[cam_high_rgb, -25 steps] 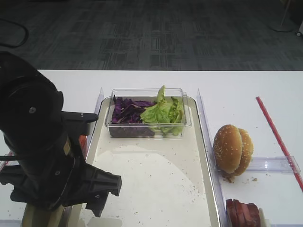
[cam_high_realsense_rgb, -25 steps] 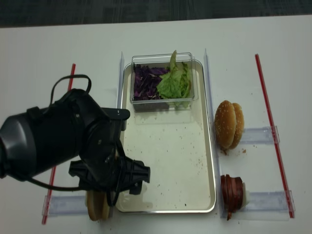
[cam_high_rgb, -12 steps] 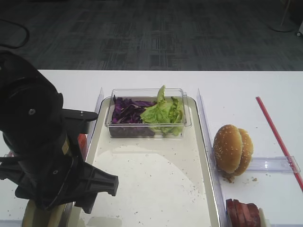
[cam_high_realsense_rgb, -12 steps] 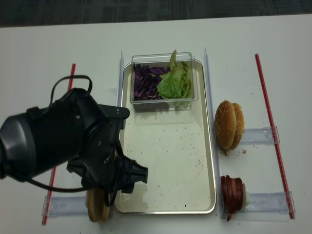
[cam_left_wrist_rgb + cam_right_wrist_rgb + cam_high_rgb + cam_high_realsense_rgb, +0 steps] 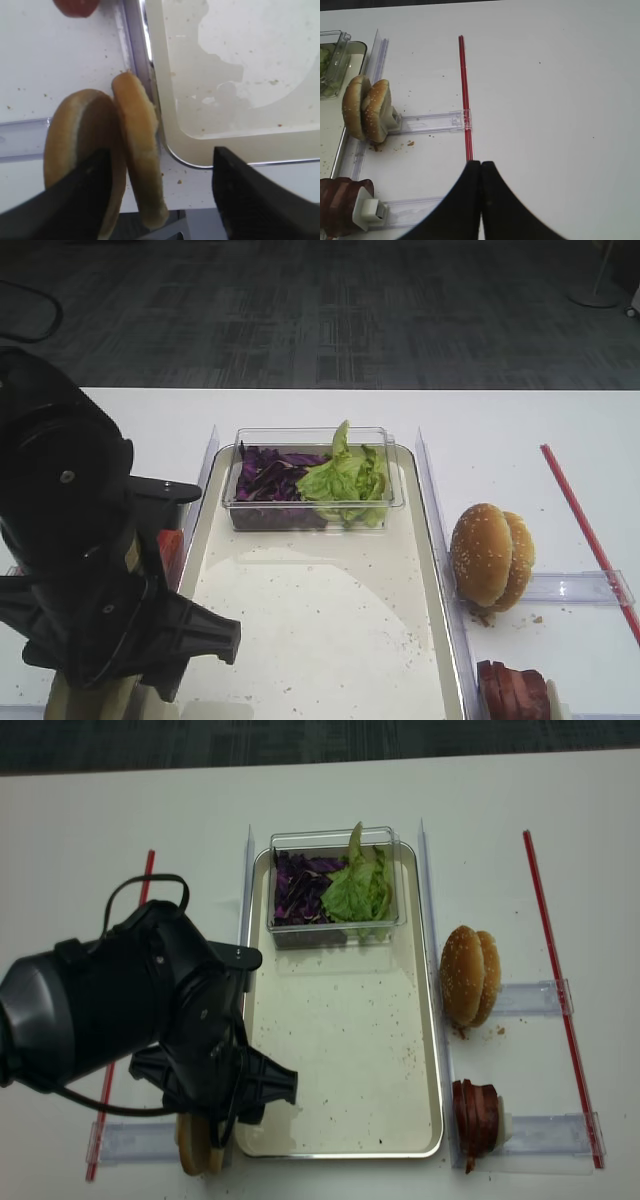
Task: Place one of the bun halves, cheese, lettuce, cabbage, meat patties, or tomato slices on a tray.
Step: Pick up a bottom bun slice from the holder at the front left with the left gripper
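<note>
The left gripper [image 5: 160, 187] is standing with jaws apart astride one of two bun halves [image 5: 137, 170] set on edge just left of the tray [image 5: 240, 145] near corner, gripping nothing, while the right gripper [image 5: 480, 165] is hanging clenched over bare table.

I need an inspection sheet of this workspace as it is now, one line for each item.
Surface: white table, crumbs near the sesame buns.
Job's things: tray bare but crumb-speckled; bun halves on edge beside its rim; lettuce and cabbage in clear tub; meat patties right.
Clutter: red strips.
Grippers: left gripper open astride one bun half; right gripper shut, empty.
Cables: black cable on left arm.
Surroundings: dark carpet.
</note>
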